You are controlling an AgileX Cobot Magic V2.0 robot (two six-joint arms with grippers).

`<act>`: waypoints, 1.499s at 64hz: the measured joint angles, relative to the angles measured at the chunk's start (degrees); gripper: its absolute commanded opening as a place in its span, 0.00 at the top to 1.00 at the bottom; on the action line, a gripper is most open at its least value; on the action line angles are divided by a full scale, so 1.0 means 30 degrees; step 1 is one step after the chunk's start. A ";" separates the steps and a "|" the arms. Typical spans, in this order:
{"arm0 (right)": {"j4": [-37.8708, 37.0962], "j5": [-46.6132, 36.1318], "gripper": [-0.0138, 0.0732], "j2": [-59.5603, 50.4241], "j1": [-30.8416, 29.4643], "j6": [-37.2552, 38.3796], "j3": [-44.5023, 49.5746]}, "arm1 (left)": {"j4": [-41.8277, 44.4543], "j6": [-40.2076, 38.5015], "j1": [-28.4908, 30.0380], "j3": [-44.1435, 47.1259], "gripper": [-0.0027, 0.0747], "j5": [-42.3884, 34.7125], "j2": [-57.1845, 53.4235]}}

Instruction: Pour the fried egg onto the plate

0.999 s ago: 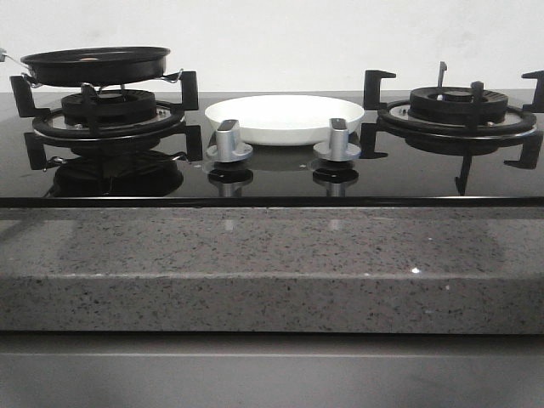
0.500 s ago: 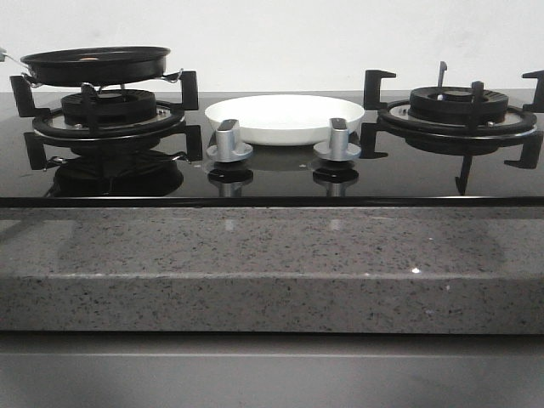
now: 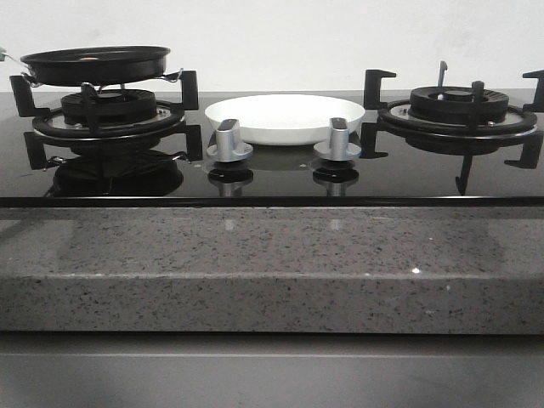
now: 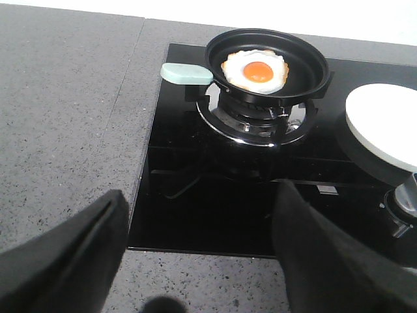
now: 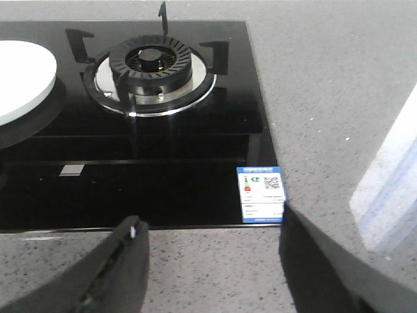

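Observation:
The fried egg [image 4: 255, 70], white with an orange yolk, lies in a black frying pan [image 4: 267, 65] with a pale green handle [image 4: 186, 74] on the left burner. In the front view the pan [image 3: 96, 64] sits on that burner and the egg is hidden by its wall. The white plate [image 3: 285, 117] rests on the black glass between the two burners; its edge also shows as the plate [image 4: 384, 124] and the plate [image 5: 23, 81]. My left gripper [image 4: 199, 251] hangs open over the counter's front edge, well short of the pan. My right gripper [image 5: 212, 267] is open over the counter near the right burner. Neither holds anything.
Two silver knobs [image 3: 230, 140] [image 3: 337, 138] stand in front of the plate. The right burner [image 3: 459, 106] with black pan supports is bare. A grey speckled stone counter [image 3: 272, 263] surrounds the glass hob. A label sticker [image 5: 262, 194] marks the hob's corner.

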 measured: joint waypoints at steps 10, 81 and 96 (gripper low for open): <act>0.2272 0.0683 0.28 0.1851 0.0510 -0.1802 -0.1322 | -0.0612 0.1049 -0.0842 0.0000 0.33 -0.0225 0.0049; 0.6981 0.7343 0.44 2.7900 0.4423 -0.4270 -2.1700 | -0.0854 0.2171 -0.6082 0.0000 0.33 -0.0579 0.1373; 0.7010 0.8755 0.46 3.1381 0.4307 -0.3411 -2.5595 | -0.0854 0.2171 -0.6082 0.0000 0.33 -0.0579 0.1373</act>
